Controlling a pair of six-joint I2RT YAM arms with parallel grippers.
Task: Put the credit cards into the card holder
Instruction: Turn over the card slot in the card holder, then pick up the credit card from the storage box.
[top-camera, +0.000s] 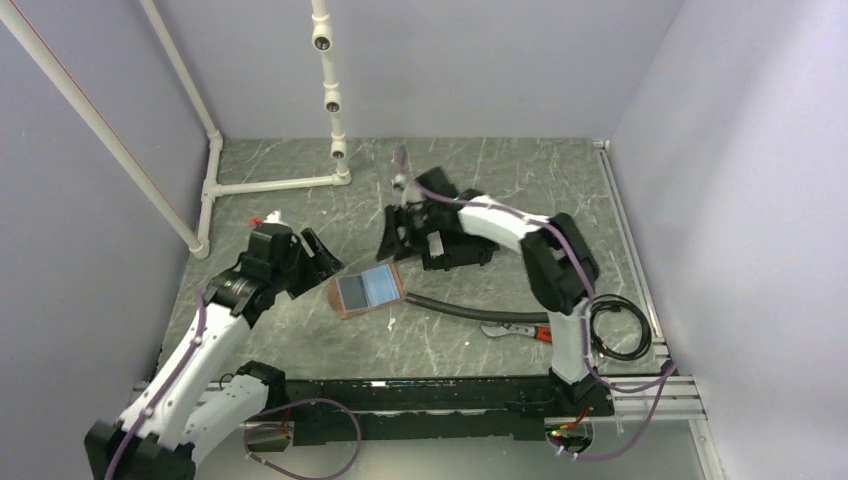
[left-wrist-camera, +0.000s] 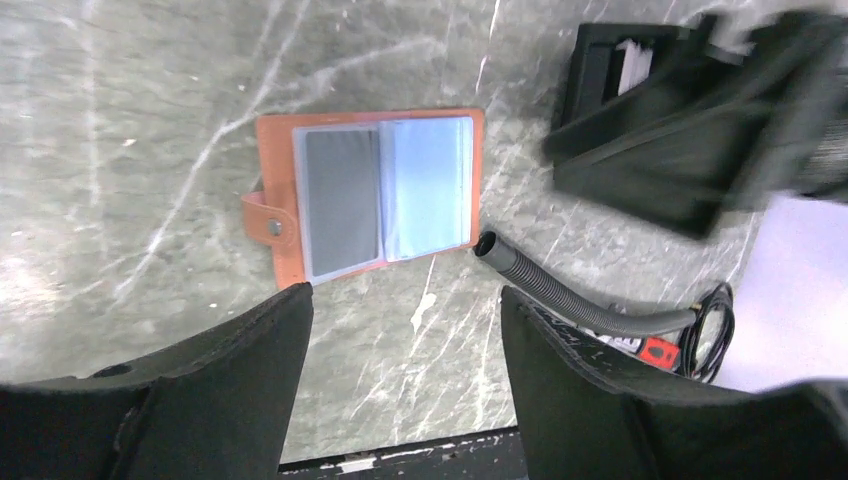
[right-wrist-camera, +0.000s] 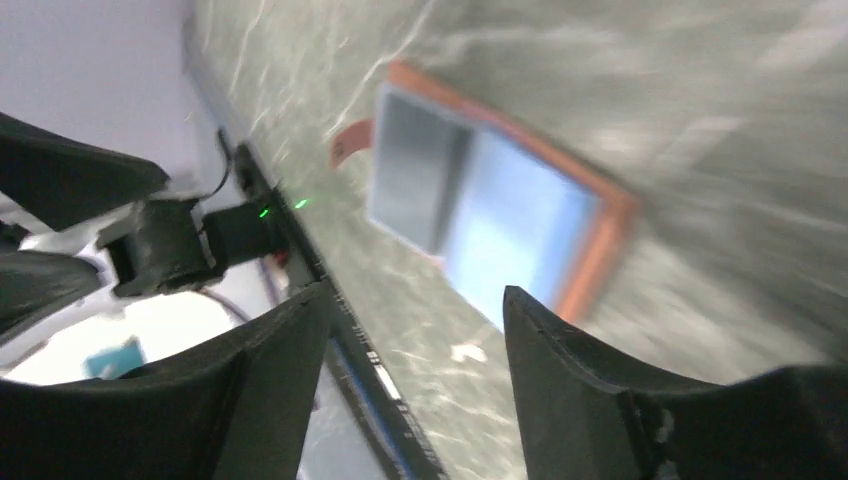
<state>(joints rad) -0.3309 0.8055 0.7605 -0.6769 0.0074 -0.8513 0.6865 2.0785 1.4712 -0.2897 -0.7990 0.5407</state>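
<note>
The card holder (left-wrist-camera: 274, 160) lay open and flat near the middle of the table (left-wrist-camera: 120, 120), slightly toward its near edge. A dark grey card (left-wrist-camera: 340, 195) and a light blue card (left-wrist-camera: 430, 185) showed on its two pages; whether they were seated in the sleeves could not be confirmed. The left gripper (left-wrist-camera: 402, 295) and right gripper (right-wrist-camera: 410, 295) were both spread wide and empty. Recommended: pin the tan border and feed cards edge-first. No legible writing or brand was found.

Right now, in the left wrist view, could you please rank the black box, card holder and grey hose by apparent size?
1. card holder
2. black box, partly hidden
3. grey hose, thinnest
</note>
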